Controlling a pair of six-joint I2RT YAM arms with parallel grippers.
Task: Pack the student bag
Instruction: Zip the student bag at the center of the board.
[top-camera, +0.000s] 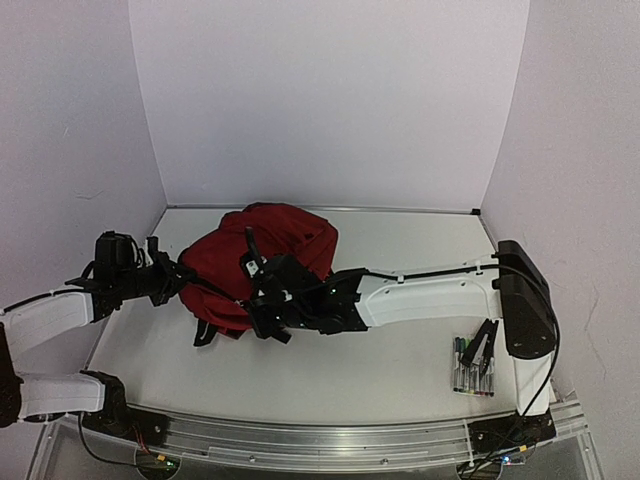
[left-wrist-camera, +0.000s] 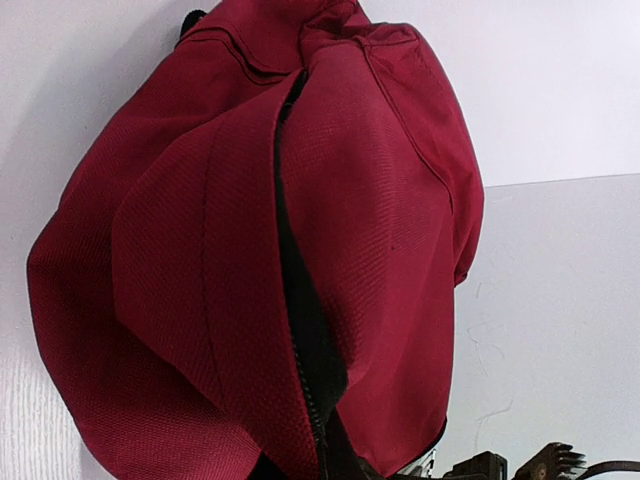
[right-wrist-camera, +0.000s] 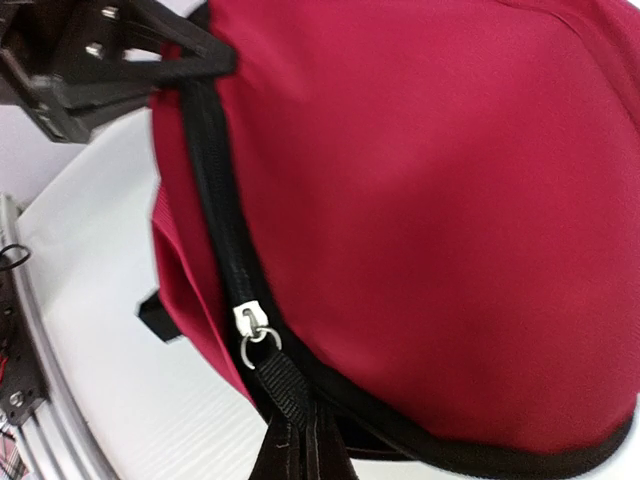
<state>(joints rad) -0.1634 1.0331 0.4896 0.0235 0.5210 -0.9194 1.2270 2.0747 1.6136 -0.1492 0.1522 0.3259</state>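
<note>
**From above:** We see the dark-red bag (top-camera: 285, 240) lying on the white table (top-camera: 400, 240), left of centre and towards the far wall. The left claw (top-camera: 172, 280) meets the bag's left end, though from here we cannot tell if its fingers are apart or together. The right arm stretches across the table from its base, and the right claw (top-camera: 262, 295) sits against the bag's near side. A row of markers (top-camera: 470, 372) lies near the right arm's base, well apart from the bag. A metal rail (top-camera: 320, 435) runs along the near edge.

**Left wrist:** The bag (left-wrist-camera: 390, 200) fills most of the frame, bulging and rumpled. A dark zip opening (left-wrist-camera: 300, 330) runs down its middle and gapes wider towards the bottom. Bare table (left-wrist-camera: 560, 300) shows to the right. The left claw's dark fingertips show at the bottom edge, closed on the zip edge.

**Right wrist:** We look close along the bag (right-wrist-camera: 430, 200). A black zip band (right-wrist-camera: 215, 200) curves down its edge to a pale slider (right-wrist-camera: 247, 318) with a metal ring (right-wrist-camera: 258, 345). From the ring a black pull strap (right-wrist-camera: 282, 390) drops into the right claw (right-wrist-camera: 300, 465), which appears clamped together on it. At top left the left claw (right-wrist-camera: 190, 45) touches the zip band.
</note>
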